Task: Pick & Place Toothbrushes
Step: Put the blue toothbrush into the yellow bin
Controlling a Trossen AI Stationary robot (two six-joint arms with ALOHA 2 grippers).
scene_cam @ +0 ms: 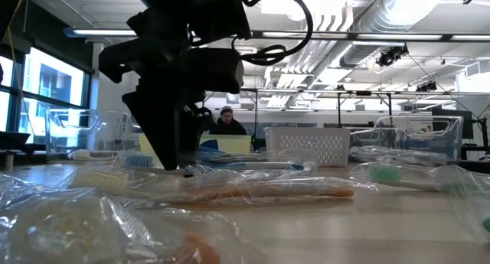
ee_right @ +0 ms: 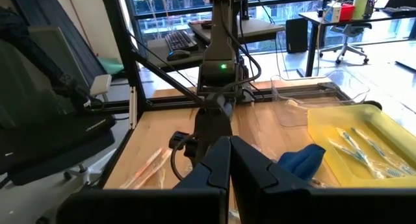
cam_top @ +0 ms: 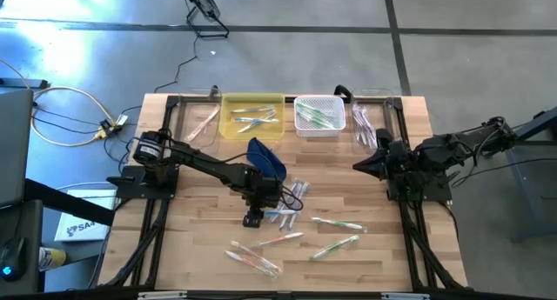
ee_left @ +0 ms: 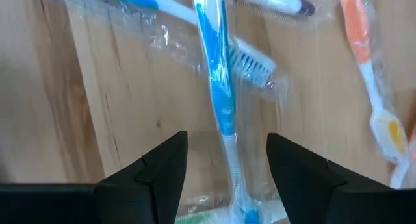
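Note:
Several wrapped toothbrushes lie flat and scattered on the wooden table's near half, among them a green one point(cam_top: 336, 246) and an orange one point(cam_top: 280, 239). My left gripper point(cam_top: 252, 218) hangs over this scatter, pointing down and open. In the left wrist view its two fingers point(ee_left: 162, 169) stand on either side of a blue-and-white toothbrush point(ee_left: 218, 87) in clear wrap, with a gap on each side. An orange toothbrush point(ee_left: 364, 49) lies beside it. My right gripper point(ee_right: 229, 162) is shut and waits at the table's right side point(cam_top: 361, 164).
A dark blue pouch point(cam_top: 267, 156) lies just beyond the left gripper. Along the far edge stand a clear bin point(cam_top: 202, 117), a yellow tray point(cam_top: 252, 116) and a white basket point(cam_top: 318, 116) holding toothbrushes, and another clear bin point(cam_top: 365, 119). A person sits beyond the table point(scene_cam: 227, 120).

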